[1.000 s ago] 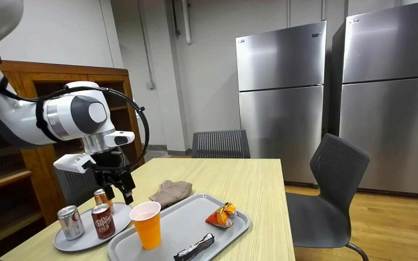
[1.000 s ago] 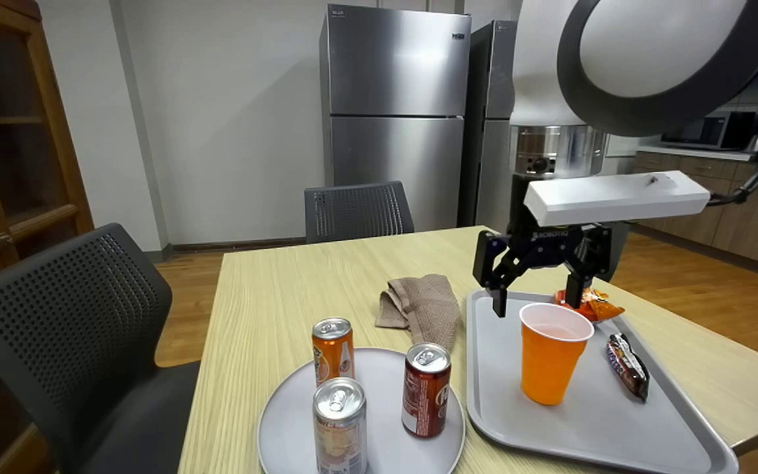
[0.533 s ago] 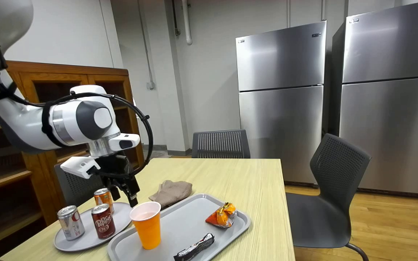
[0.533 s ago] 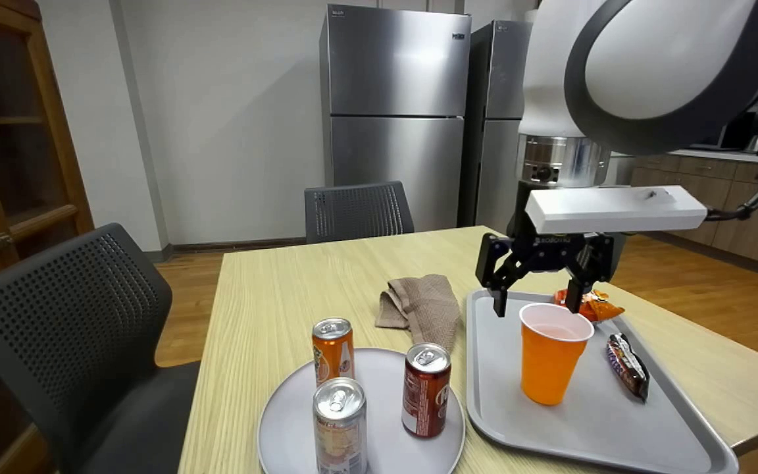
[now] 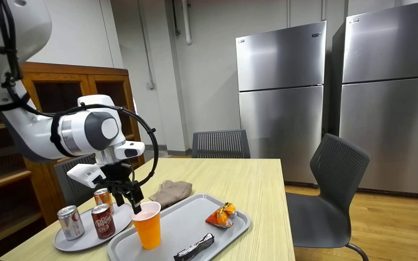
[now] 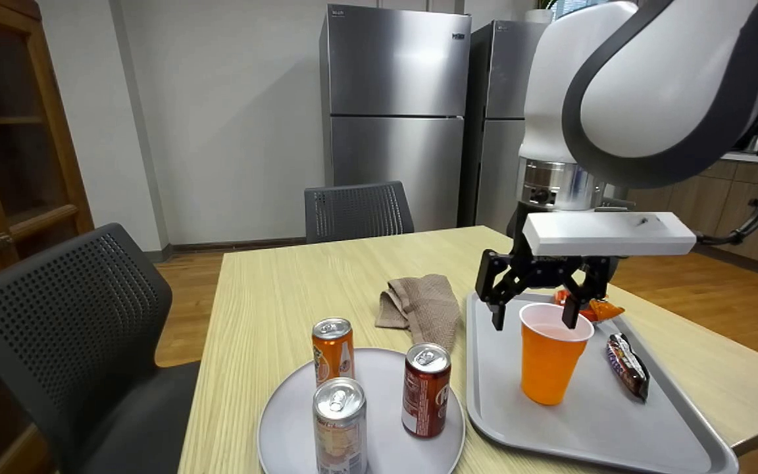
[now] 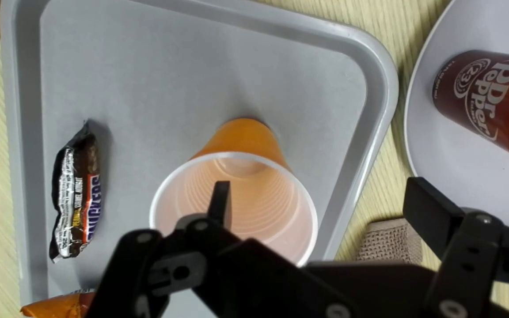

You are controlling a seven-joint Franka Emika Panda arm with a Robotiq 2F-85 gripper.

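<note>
My gripper (image 6: pixel 534 318) stands open, fingers pointing down and nothing between them. An orange plastic cup (image 6: pixel 553 365) with a white rim stands upright on a grey tray (image 7: pixel 148 57). In the wrist view, one finger (image 7: pixel 220 198) overlaps the cup's mouth; whether the tip dips below the rim I cannot tell. The opposite finger (image 7: pixel 431 216) lies past the tray's edge, over the cloth and plate side. Near the gripper in an exterior view are a Dr Pepper can (image 5: pixel 103 222) and the cup's rim.
The tray also carries a Snickers bar (image 7: pixel 77 198) and an orange snack bag (image 5: pixel 222 216). A round plate (image 6: pixel 287 421) beside it holds the Dr Pepper can, an orange can (image 6: pixel 333 355) and a silver can (image 6: pixel 339 428). A brown cloth (image 6: pixel 424 306) lies behind. Chairs (image 5: pixel 330 192) surround the table.
The arm has come down and shifted toward the cup, so one finger now overlaps the cup's rim in both exterior views. The gripper has stayed open; cup, cans and tray have not moved.
</note>
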